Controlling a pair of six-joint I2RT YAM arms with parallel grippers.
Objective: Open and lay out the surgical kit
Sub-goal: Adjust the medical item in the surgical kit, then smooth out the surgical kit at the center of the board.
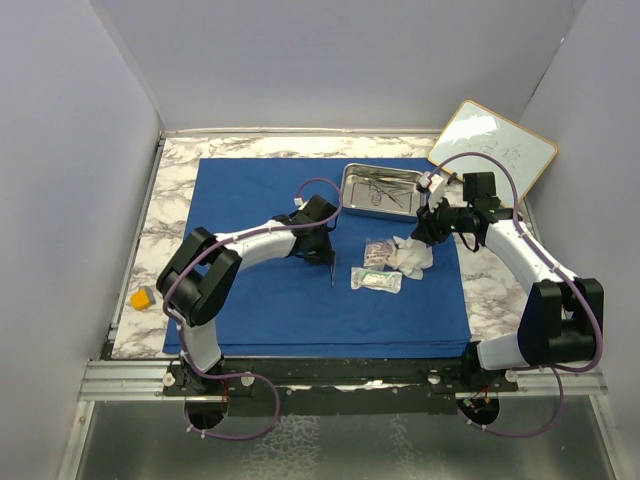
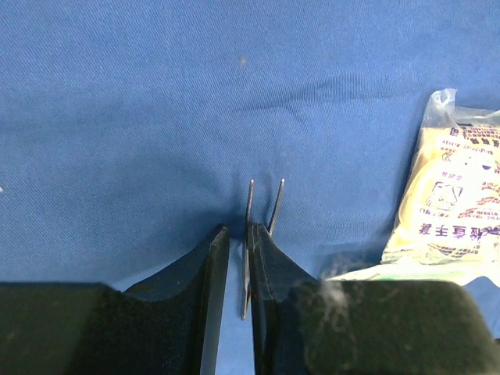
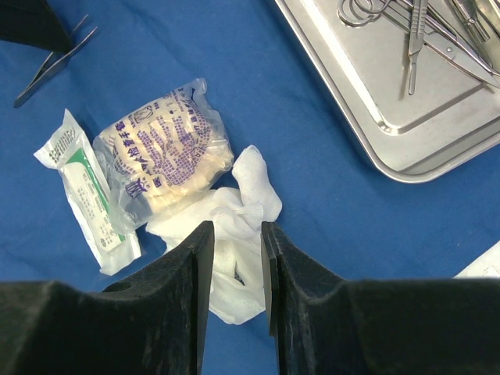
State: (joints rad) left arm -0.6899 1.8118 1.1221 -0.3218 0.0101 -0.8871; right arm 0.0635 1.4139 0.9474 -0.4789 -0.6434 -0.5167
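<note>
The left gripper point(image 2: 238, 228) has its jaws barely apart, with the tweezers point(image 2: 250, 205) lying flat beneath them on the blue cloth point(image 1: 260, 200). I cannot tell if they are pinched. Let go like this, they would stay lying on the cloth. The right gripper point(image 3: 237, 230) hangs part-open and empty over the gauze point(image 3: 254, 183), near the tray point(image 1: 347, 190).

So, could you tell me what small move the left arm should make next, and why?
Probably open the left gripper a little wider and lift up. The tweezers lie below its jaws, seemingly flat on the blue cloth, near the packet, so they look laid out.
</note>
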